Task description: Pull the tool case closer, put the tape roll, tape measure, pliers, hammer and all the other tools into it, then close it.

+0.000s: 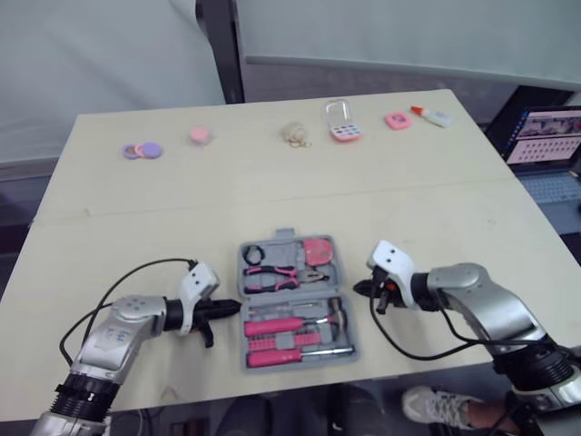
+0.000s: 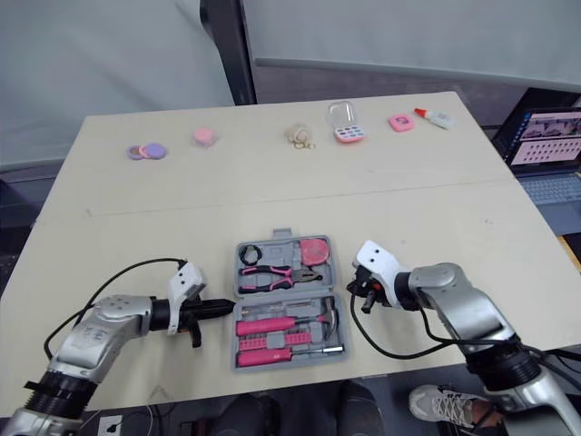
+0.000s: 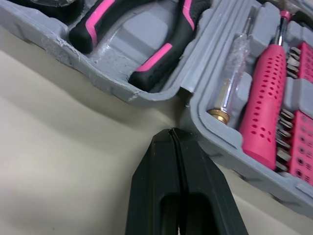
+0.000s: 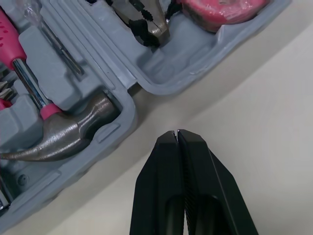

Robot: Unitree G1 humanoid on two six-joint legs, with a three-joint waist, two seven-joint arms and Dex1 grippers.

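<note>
So the tool case [image 1: 281, 247] was lying open flat on the table [image 1: 136, 227], and it looked fully packed. The tape roll [image 1: 253, 255], pliers [image 1: 277, 274] and tape measure [image 1: 318, 249] sat in its far half, and the hammer [image 1: 300, 322] in its near half.

The left gripper [image 1: 234, 309] was pinched shut on nothing, tip just beside the case's left edge, right at the notch where the two halves join. I couldn't tell if it was touching. The right gripper [image 1: 360, 289] was the same deal, shut and empty, just off the case's right edge at the other end of that seam.

So the hinge line ran gripper to gripper, and the left arm was nearer. My guess: only the closing remained, by folding one half over that seam.
</note>
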